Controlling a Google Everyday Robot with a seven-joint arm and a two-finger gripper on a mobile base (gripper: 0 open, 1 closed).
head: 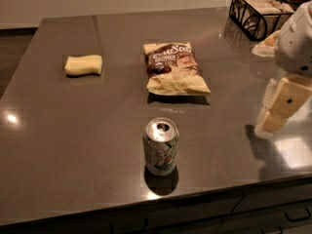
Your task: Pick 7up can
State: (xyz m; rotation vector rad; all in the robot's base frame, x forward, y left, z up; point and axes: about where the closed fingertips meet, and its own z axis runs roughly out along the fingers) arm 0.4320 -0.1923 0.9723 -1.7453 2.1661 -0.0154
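Note:
The 7up can (161,147) stands upright near the front edge of the dark grey counter (73,130). It has whitish-green printed sides and a shiny silver top with a pull tab. My gripper (273,118) hangs from the white arm at the right edge of the view, well above the counter. It is well to the right of the can and a little farther back, apart from it. Nothing shows in the gripper.
A brown-and-cream chip bag (174,68) lies behind the can. A yellow sponge (84,65) lies at the back left. A black wire basket (259,11) with packets stands at the back right corner. The counter's front edge runs just below the can.

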